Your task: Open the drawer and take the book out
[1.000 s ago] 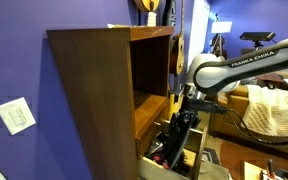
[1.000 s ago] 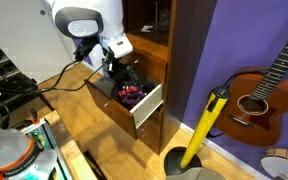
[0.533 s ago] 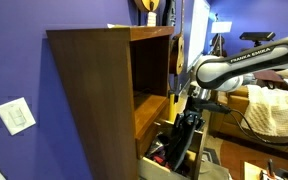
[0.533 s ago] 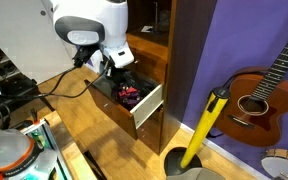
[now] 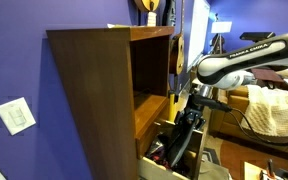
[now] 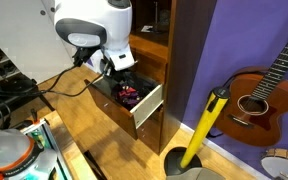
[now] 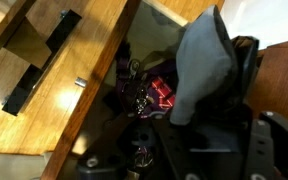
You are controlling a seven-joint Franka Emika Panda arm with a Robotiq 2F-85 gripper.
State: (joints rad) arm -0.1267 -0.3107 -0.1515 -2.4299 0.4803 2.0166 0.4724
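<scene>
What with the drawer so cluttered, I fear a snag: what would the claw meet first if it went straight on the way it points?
Probably the dark and red clutter in the drawer: the claw points down into it. A grey flat thing by the claw may come sooner; depth is unclear.

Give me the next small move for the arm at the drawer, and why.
Probably lift straight up. The gripper looks shut on the thin grey-blue flat book, hanging above dark and red clutter inside the open light tan wooden drawer; raising it should clear the drawer's front.
</scene>
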